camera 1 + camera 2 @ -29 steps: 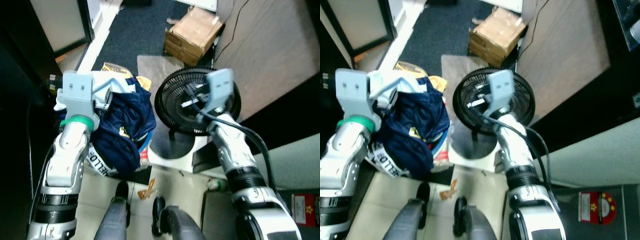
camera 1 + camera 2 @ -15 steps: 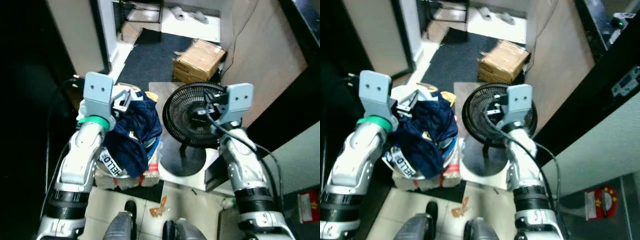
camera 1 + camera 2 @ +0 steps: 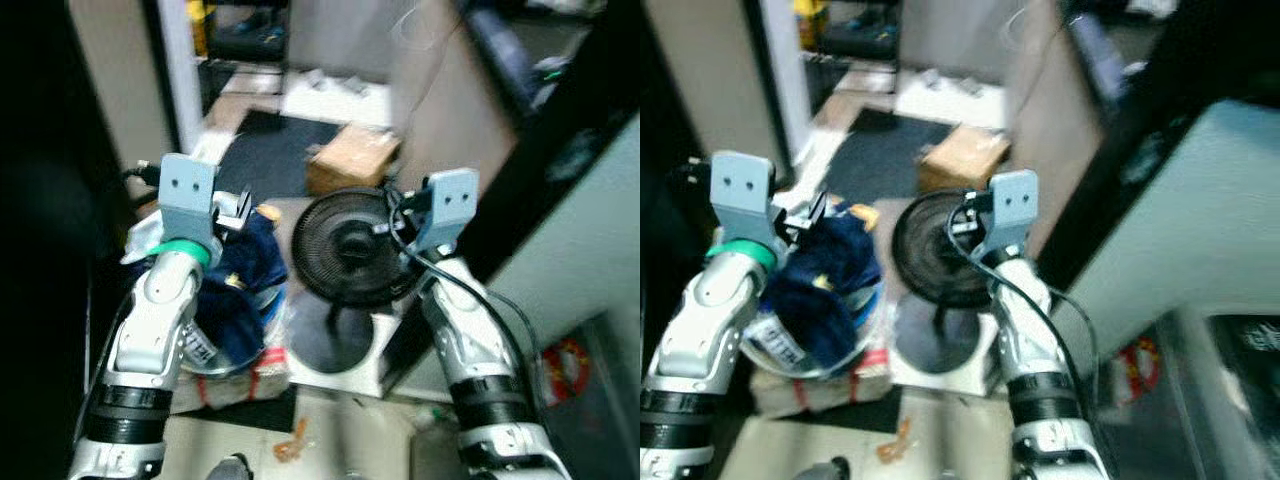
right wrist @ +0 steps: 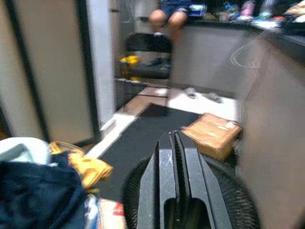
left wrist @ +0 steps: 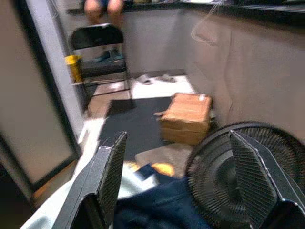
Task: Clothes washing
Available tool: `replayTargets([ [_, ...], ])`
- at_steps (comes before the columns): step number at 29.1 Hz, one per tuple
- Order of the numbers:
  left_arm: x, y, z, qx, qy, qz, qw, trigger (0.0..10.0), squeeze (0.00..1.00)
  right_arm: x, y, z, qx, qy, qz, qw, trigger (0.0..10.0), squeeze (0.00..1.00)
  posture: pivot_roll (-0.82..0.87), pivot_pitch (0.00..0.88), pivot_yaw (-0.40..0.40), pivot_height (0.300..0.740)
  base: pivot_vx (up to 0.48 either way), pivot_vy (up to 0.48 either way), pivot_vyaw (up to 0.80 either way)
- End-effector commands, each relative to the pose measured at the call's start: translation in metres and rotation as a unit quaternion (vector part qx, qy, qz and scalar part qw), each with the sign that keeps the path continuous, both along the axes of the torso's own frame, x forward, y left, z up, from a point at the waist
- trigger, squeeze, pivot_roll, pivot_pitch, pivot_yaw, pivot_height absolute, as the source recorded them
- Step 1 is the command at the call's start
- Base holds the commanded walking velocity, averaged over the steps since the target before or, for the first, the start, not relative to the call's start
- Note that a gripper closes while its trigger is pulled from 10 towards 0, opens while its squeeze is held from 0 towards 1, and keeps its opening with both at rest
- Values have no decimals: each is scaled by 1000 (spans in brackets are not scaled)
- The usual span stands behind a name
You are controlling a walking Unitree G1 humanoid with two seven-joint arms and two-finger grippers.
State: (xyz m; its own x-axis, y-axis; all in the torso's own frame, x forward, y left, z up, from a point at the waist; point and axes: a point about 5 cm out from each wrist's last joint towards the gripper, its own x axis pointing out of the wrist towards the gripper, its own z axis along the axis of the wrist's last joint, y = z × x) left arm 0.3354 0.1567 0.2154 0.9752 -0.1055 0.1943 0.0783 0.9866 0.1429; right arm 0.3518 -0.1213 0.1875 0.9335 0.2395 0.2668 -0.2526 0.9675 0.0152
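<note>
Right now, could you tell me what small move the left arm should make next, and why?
Probably lower the left gripper onto the dark blue clothes in the basket. Its jaws are open and empty above the pile, while the right gripper is shut over the black fan.

Soft navy cloth garment (image 3: 238,285), black plastic fan (image 3: 350,250) grille, matt brown cardboard box (image 5: 187,118)
</note>
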Motion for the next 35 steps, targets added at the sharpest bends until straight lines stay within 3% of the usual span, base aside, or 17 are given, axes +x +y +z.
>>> replayTargets([
  [1,0,2,-7,-1,10,5,1000,10000,0,0,-1,-5,3,13,0,1000,10000,0,17,6,-55,740,0,0,0],
  [26,5,3,-14,5,19,22,1000,10000,0,0,7,-6,-3,15,16,1000,10000,0,21,0,-61,740,0,0,0],
  [35,5,3,-15,-13,23,18,1000,10000,0,1,7,-6,0,18,17,1000,10000,0,24,0,-63,740,0,29,0],
])
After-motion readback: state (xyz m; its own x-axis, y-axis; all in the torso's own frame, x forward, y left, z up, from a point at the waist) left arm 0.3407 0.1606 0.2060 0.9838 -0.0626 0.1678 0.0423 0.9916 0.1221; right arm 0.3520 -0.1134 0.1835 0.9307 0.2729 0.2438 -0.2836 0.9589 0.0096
